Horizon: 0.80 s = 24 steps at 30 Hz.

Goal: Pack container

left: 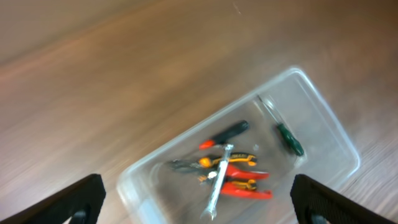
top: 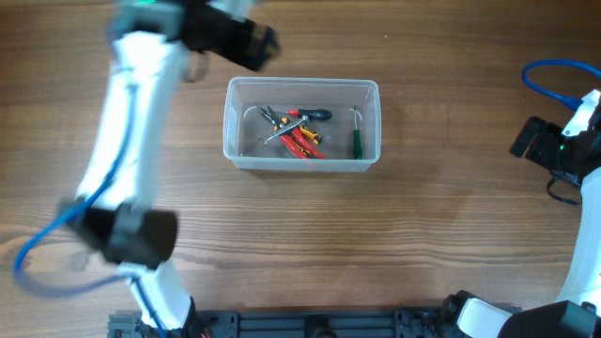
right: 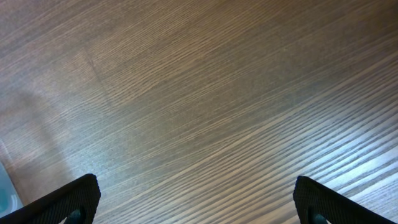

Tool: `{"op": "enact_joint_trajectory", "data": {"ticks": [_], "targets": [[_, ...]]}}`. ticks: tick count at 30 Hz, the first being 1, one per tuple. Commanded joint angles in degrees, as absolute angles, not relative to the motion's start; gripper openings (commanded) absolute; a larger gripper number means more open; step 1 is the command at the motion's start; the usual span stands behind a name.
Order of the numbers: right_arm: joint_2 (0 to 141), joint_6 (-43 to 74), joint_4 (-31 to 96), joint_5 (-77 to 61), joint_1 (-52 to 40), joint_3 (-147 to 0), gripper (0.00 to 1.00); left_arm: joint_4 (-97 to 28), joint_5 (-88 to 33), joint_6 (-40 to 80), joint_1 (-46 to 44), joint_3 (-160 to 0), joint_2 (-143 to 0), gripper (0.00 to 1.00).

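We see the container point(top: 300, 165) a little above the middle of the tabletop point(top: 423, 244), sitting open side up. Its long axis runs from 9 o'clock to 3 o'clock in the overhead view, and its short walls face those two directions.

Inside, a green-handled screwdriver point(top: 357, 141) lies by the 3 o'clock wall, pointing roughly from 12 to 6 o'clock. Red-handled pliers point(top: 302, 143), a black-and-red screwdriver point(top: 315, 115) and a silver wrench point(left: 216, 186) lie heaped left of the middle. The floor between the heap and the green screwdriver is bare.

The left arm shows blurred, and its dark head sits off the container's 11 o'clock corner. The left pincer point(left: 196, 183) is spread wide above the container, with nothing between its fingers point(left: 81, 199).

The right pincer point(right: 194, 183) is also spread wide and empty, looking down on bare wood. It is well apart from the container, out toward 3 o'clock near the tabletop's edge.

Bare tabletop surrounds the container at 12, 3 and 6 o'clock. The widest stretch lies between its 3 o'clock wall and the right arm.
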<state>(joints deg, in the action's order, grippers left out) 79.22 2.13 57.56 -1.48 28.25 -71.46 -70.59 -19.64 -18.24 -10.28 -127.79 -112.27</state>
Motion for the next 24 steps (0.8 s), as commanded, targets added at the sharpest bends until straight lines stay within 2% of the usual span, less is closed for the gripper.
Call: {"op": "enact_joint_trajectory", "data": {"ticks": [1, 7, 11, 16, 20, 22, 23, 24], "targets": [[79.3, 3.0, 57.4, -2.0, 28.4, -71.3, 1.00, -75.7, -20.6, -15.8, -1.4, -129.4, -101.2, 1.00], [79.3, 3.0, 57.4, -2.0, 28.4, -71.3, 1.00, -91.3, -20.8, -16.5, 12.9, -129.4, -90.1, 1.00], [79.3, 3.0, 57.4, -2.0, 28.4, -71.3, 1.00, -96.5, -25.3, -20.8, 17.2, -129.4, -82.5, 1.00], [79.3, 3.0, 57.4, -2.0, 28.4, -71.3, 1.00, -96.5, -26.0, -20.8, 17.9, -122.7, -69.8, 1.00], [79.3, 3.0, 57.4, -2.0, 28.4, -71.3, 1.00, -95.6, -27.5, -18.3, 17.9, -107.9, -57.4, 1.00], [79.3, 3.0, 57.4, -2.0, 28.4, -71.3, 1.00, -91.2, -33.4, -16.6, 17.9, -98.8, -50.4, 1.00], [79.3, 3.0, 57.4, -2.0, 28.4, -71.3, 1.00, -82.9, -35.1, -13.4, 17.9, -89.8, -43.2, 1.00], [79.3, 3.0, 57.4, -2.0, 28.4, -71.3, 1.00, -80.5, -35.1, -12.0, 17.9, -86.7, -40.8, 1.00]]}}
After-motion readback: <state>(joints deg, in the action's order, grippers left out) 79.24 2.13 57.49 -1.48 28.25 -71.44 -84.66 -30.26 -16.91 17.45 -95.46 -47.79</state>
